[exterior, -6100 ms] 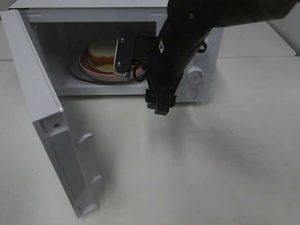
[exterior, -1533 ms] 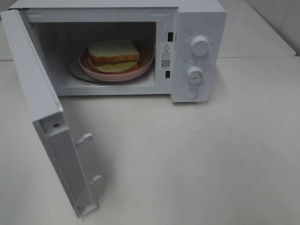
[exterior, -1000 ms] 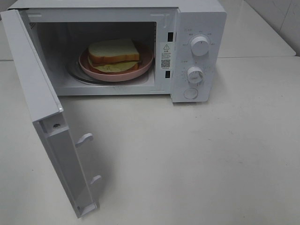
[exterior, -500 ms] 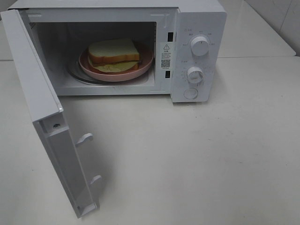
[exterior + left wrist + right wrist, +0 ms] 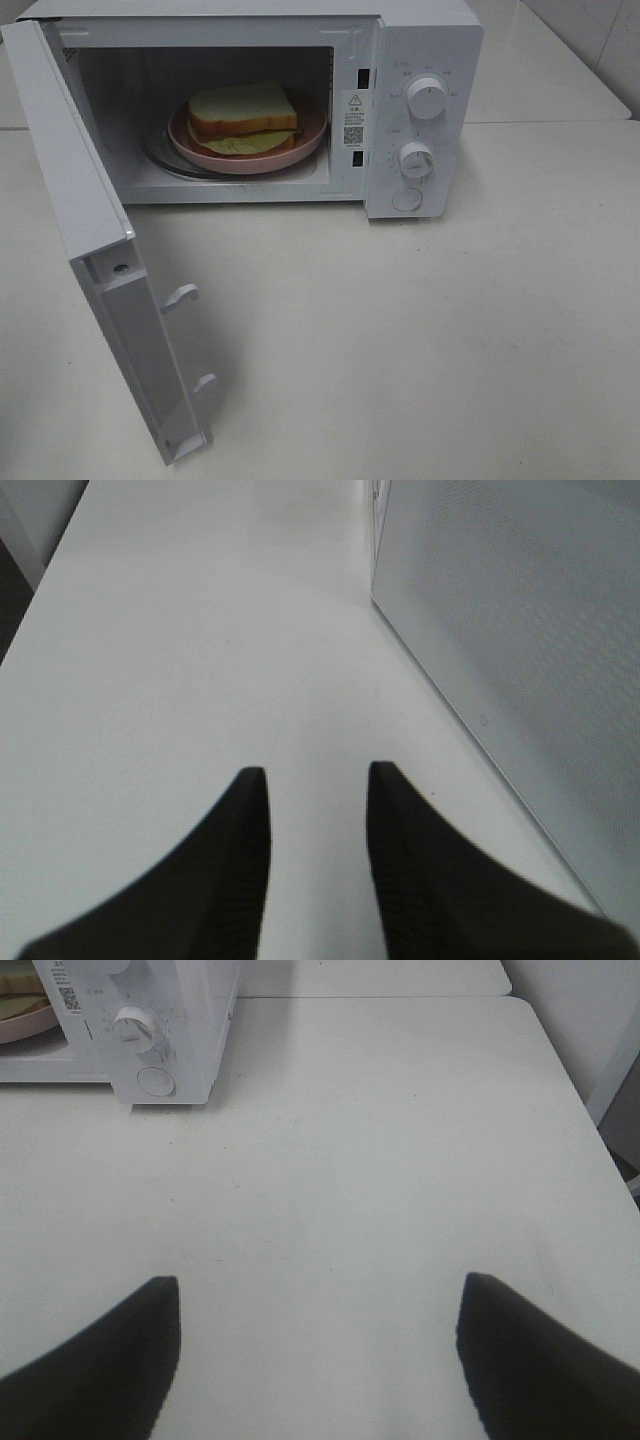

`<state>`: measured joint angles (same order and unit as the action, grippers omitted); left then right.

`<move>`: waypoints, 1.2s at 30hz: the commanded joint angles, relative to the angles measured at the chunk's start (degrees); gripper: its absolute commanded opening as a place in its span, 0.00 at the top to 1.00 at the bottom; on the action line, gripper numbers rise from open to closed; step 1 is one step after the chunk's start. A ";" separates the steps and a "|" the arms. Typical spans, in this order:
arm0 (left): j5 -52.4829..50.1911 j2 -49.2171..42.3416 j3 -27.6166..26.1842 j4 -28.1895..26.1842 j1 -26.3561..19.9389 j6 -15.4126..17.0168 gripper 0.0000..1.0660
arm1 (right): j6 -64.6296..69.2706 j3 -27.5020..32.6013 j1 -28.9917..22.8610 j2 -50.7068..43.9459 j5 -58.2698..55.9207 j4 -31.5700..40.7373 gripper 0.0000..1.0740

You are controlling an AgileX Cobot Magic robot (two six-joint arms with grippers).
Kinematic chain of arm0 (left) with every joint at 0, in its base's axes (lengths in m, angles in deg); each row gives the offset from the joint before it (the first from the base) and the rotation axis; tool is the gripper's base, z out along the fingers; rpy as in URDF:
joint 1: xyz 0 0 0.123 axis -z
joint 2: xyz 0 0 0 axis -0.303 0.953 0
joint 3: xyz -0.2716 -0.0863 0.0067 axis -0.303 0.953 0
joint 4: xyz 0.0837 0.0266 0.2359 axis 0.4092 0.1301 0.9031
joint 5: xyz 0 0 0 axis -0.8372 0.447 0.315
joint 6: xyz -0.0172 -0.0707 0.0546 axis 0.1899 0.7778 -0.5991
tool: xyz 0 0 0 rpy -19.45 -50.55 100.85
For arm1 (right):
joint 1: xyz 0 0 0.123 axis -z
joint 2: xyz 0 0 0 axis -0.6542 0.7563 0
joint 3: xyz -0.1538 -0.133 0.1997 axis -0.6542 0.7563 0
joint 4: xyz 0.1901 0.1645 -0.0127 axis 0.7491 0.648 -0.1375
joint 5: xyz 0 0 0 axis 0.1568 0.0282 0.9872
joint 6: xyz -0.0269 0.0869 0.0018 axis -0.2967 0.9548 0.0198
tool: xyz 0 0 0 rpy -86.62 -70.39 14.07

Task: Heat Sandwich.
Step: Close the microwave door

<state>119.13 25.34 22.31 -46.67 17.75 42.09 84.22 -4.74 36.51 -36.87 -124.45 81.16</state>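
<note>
The sandwich [image 5: 243,115] lay on a round pink plate [image 5: 250,162]. Its white bread was on top and something yellow-green peeked out at the front. The plate sat on the glass tray [image 5: 160,155] inside the white microwave [image 5: 425,40]. The microwave door [image 5: 70,170] stood wide open, swung out to the left side of the high view. To the right of the opening were two round knobs, the top knob [image 5: 427,98] above the lower knob [image 5: 416,159], and a round button [image 5: 407,199] under them. The microwave stood on a pale worktop [image 5: 450,330].

No arm showed in the high view. The left hand [image 5: 317,770] was over the bare worktop, near a flat grey panel [image 5: 520,610] with tiny dots. Its two fingers had a small gap between them and pinched nothing. The right hand [image 5: 320,1280] was well away from the microwave. Its fingers were spread wide, with only worktop between them.
</note>
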 commanded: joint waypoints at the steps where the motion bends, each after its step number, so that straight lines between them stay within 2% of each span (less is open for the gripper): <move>1: -4.18 1.78 0.74 0.06 0.00 0.34 0.83 | -0.57 0.06 0.40 -1.66 0.57 0.17 0.31; 2: -7.51 2.98 2.06 0.29 0.00 0.34 0.93 | -0.57 0.06 0.40 -1.66 0.57 0.17 0.31; 4: -11.06 4.24 3.90 0.80 0.00 0.34 1.00 | -0.57 0.06 0.40 -1.66 0.57 0.17 0.31; 6: -12.78 4.76 4.98 1.09 0.00 0.29 1.00 | -0.57 0.06 0.40 -1.66 0.57 0.17 0.31; 10: -26.70 8.59 11.12 2.92 0.00 0.23 1.00 | -0.57 0.06 0.40 -1.66 0.57 0.17 0.31; 15: -33.46 10.83 13.92 3.32 0.00 0.11 1.00 | -0.57 0.06 0.40 -1.66 0.57 0.17 0.31; 19: -47.56 17.02 17.48 4.35 0.00 0.11 1.00 | -0.57 0.06 0.40 -1.66 0.57 0.17 0.31; 24: -55.86 22.46 17.59 5.84 0.00 0.11 1.00 | -0.57 0.06 0.40 -1.66 0.57 0.17 0.31; 28: -69.79 30.25 18.16 6.30 0.00 0.29 1.00 | -0.57 0.06 0.40 -1.66 0.57 0.17 0.31; 29: -69.79 30.25 18.16 6.30 0.00 0.29 1.00 | -0.57 0.06 0.40 -1.66 0.57 0.17 0.31; 33: -80.16 39.25 18.22 6.30 0.00 0.29 1.00 | -0.57 0.06 0.40 -1.66 0.57 0.17 0.31; 36: -83.02 42.28 18.22 6.30 0.00 0.34 1.00 | -0.57 0.06 0.40 -1.66 0.57 0.17 0.31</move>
<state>38.75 67.06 40.53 -40.71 17.75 42.09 84.22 -4.74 36.51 -36.87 -124.39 81.16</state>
